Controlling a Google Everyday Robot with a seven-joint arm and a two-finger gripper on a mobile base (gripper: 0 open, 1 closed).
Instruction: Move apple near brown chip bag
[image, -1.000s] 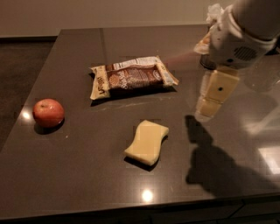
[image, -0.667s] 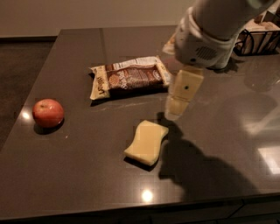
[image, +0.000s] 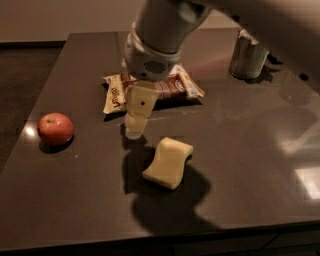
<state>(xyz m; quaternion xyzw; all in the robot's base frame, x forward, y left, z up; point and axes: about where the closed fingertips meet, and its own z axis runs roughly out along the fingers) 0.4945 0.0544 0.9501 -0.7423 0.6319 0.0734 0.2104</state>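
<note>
gripper (image: 134, 131) mid-table (image: 250, 175), just before brown chip bag (image: 175, 87) | grip state: cannot tell if open or closed, empty | apple (image: 55, 128) well apart, toward left edge

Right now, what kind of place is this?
Probably a kitchen or break-room counter: a dark glossy countertop with a brown chip bag, an apple and a yellow sponge on it. The pincer hangs between bag and sponge.

gripper (image: 136, 131) being held low over dark table (image: 240, 165), just in front of brown chip bag (image: 175, 89), apple (image: 55, 128) being seen well apart at left, sponge (image: 169, 162) being shadowed nearby
</note>
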